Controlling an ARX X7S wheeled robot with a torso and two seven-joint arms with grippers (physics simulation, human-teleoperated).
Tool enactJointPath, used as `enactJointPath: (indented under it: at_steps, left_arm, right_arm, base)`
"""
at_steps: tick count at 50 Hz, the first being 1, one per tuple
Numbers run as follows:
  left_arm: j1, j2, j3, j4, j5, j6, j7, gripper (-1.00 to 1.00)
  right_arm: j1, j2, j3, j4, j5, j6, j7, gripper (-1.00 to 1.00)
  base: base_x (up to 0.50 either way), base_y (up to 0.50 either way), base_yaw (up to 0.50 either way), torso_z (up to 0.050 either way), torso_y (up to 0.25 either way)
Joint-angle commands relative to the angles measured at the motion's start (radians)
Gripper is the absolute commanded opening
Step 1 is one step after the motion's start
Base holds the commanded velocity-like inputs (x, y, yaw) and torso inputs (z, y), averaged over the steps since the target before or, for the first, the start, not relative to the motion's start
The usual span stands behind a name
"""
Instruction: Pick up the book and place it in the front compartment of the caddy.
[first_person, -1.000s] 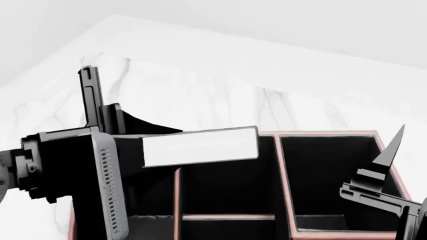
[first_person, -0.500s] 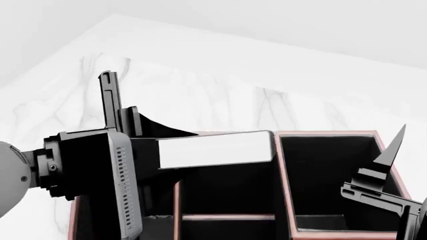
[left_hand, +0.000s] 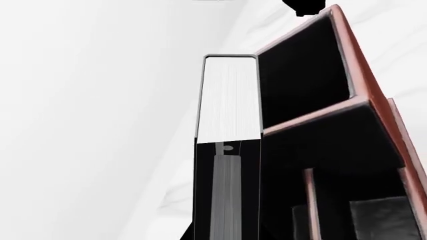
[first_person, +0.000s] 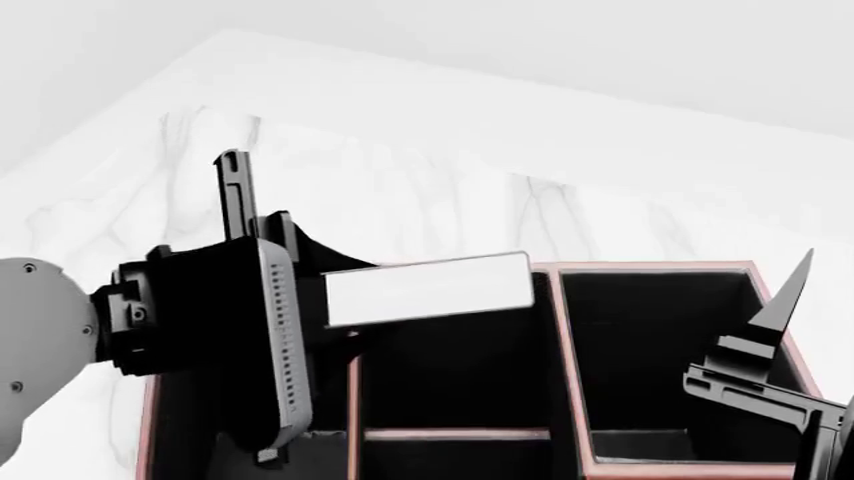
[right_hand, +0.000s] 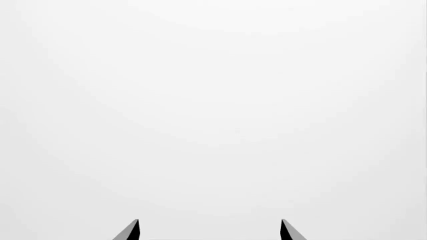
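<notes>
1. The book (first_person: 427, 290) lies nearly level at the centre of the head view, white page edges toward the camera, held above the open top of the caddy (first_person: 555, 345) near its rear rim.

2. The left gripper (first_person: 334, 300) is clamped on one end of the book; in the left wrist view its finger runs along the black cover below the white page block (left_hand: 228, 100).

3. The book looks thick, stiff and light. Held by one end, it shows no sag, so a short-end grasp seems sound. The smooth cover may be slippery, so a firm pinch across the covers is the safer hold.

4. The caddy has red-brown, leather-look walls with thin straight dividers and a matte black interior. Its cells are square-cornered and deep; the floors are lost in darkness.

5. The worktop (first_person: 400, 170) is pale marble with faint grey veining, smooth and hard.

6. The right gripper (first_person: 781, 360) sits at the lower right of the head view, beside the caddy's right wall. Its two pointed fingertips (right_hand: 133, 231) stand apart with nothing between them, though only the tips show there.
</notes>
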Motion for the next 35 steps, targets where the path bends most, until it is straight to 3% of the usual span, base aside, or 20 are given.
enactJointPath:
  at_steps: [1, 17, 35]
  left_arm:
    - [-0.012, 0.043, -0.044, -0.025, -0.018, -0.001, 0.028, -1.0]
    - [-0.065, 0.091, -0.064, -0.186, -0.111, -0.042, 0.136, -1.0]
    - [-0.086, 0.187, -0.044, -0.464, -0.107, 0.067, 0.237, -1.0]
  right_arm:
    - [0.007, -0.021, 0.034, 0.012, 0.005, 0.003, -0.029, 1.0]
    - [0.013, -0.019, 0.036, 0.022, 0.01, 0.005, -0.024, 1.0]
    - [0.028, -0.018, 0.035, 0.055, 0.007, 0.004, -0.017, 1.0]
  base:
    - [0.0, 0.0, 0.0, 0.0, 0.0]
    - [0.0, 0.0, 0.0, 0.001, 0.001]
    - [0.0, 0.0, 0.0, 0.0, 0.001]
